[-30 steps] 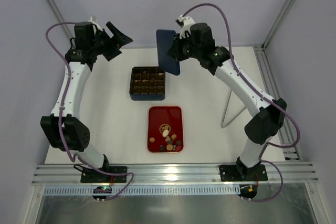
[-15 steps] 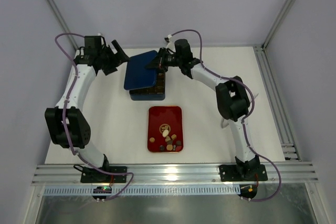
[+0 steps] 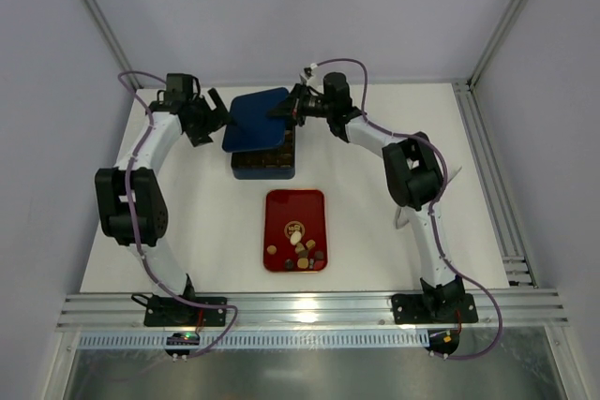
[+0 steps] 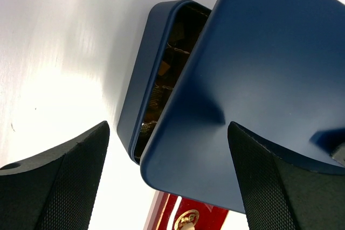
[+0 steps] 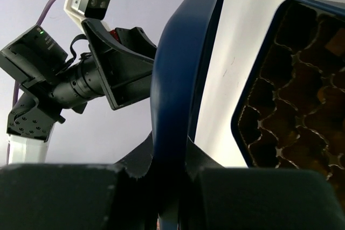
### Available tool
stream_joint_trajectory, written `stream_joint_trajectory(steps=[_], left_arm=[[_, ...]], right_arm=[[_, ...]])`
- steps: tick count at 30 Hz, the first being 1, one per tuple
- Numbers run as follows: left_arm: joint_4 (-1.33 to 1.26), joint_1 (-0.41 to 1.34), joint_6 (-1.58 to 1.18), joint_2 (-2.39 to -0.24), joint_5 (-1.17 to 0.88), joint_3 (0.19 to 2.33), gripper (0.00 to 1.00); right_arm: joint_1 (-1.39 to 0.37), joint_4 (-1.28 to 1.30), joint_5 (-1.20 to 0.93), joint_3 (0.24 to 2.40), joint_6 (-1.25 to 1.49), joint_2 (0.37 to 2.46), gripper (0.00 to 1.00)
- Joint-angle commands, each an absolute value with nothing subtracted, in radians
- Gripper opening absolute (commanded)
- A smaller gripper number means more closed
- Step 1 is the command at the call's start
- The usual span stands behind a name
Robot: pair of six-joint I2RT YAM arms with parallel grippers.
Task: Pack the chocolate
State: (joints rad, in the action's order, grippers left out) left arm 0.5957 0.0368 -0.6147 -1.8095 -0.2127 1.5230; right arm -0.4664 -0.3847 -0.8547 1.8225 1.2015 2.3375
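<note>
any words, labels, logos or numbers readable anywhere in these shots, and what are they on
No text can be read in any of the three views.
red tray: carries a gold round emblem, too small and blurred to read.
blue lid: plain, no marking shows.
blue box: no marking shows on its outer wall.

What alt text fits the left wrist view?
A dark blue lid hangs tilted over a blue box, leaving a gap that shows the box's brown insert. The open left pincer frames the bottom corners, with a red tray edge between its fingers.
</note>
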Motion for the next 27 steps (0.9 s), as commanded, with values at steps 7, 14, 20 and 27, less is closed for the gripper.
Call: stream_joint_trajectory(steps=[7,14,20,27], left_arm=[[0.473,0.031,-0.598,-1.818,-0.273,1.482,0.88],[0.407,0.031,-0.617,-1.818,-0.319,1.421,0.88],[0.397,0.037,-0.614,-1.827,-0.324,1.404,0.88],[0.391,0.046,-0.612,-1.847,-0.327,1.399,0.87]], right_arm=[[-0.457,-0.449,-0.929,1.861,1.227,2.404,0.04],[-0.453,-0.451,-0.934,1.849,1.221,2.424,0.04],[-0.443,-0.457,-0.934,1.830,1.223,2.428,0.04],[-0.431,-0.480,-0.939,1.789,1.230,2.431,0.06]])
